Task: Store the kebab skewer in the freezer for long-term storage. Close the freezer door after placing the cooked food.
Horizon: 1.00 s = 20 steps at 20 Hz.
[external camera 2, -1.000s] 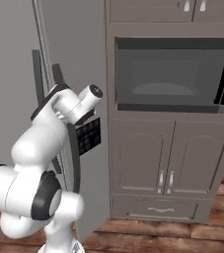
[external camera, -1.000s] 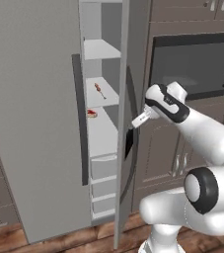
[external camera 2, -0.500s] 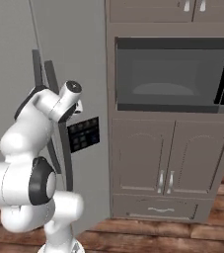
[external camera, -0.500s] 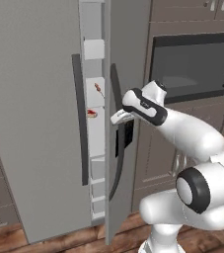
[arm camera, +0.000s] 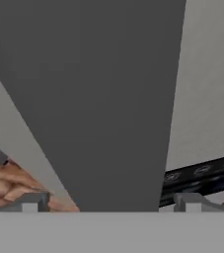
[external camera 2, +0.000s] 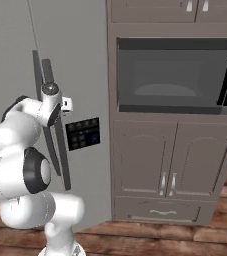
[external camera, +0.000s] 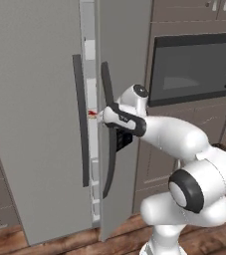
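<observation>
Freezer door [external camera: 122,74] nearly shut, narrow gap left beside other door; its dark bar handle [external camera: 108,129] runs vertical. My jaws [external camera: 100,116] spread wide, empty, at door's handle edge. Red speck in gap [external camera: 91,113], inside freezer [external camera: 35,99], other food, not kebab skewer; its long axis: cannot tell.

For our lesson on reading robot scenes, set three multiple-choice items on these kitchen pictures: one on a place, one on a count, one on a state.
1. Where is the claw?
A. at the freezer door's handle edge
B. at the microwave
C. near the floor

2. How many long dark bar handles show on the freezer?
A. one
B. two
C. four

3. The freezer door stands:
A. wide open
B. fully shut
C. slightly ajar

Key:
1 A, the hand sits against the handle edge.
2 B, one per door.
3 C, a narrow gap shows pale shelves.
</observation>
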Available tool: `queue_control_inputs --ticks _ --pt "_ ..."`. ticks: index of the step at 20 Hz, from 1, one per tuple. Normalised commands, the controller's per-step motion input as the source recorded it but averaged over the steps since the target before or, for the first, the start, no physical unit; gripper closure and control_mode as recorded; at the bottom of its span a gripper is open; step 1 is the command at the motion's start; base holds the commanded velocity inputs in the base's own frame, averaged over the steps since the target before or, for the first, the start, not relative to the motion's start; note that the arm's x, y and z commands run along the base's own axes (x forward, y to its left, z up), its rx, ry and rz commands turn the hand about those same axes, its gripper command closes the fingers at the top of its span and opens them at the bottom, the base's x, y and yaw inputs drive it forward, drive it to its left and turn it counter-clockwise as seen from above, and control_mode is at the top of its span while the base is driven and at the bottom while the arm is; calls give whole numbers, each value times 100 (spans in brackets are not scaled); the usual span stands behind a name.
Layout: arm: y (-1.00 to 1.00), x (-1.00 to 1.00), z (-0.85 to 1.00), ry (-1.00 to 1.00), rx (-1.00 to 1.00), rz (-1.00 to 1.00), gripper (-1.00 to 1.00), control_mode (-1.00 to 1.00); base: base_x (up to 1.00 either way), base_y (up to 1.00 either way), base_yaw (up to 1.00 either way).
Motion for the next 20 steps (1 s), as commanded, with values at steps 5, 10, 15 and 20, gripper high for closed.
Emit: queue_control_inputs --ticks 5,10,15,20 --pt "13 51 18 -5 -16 -19 -100 -100 0 0 0" --pt "4 22 6 -12 -4 -13 -100 -100 0 0 0" --pt "0 3 1 -22 0 -1 -100 -100 0 0 0" --pt "-7 26 9 -15 7 0 -100 -100 0 0 0"
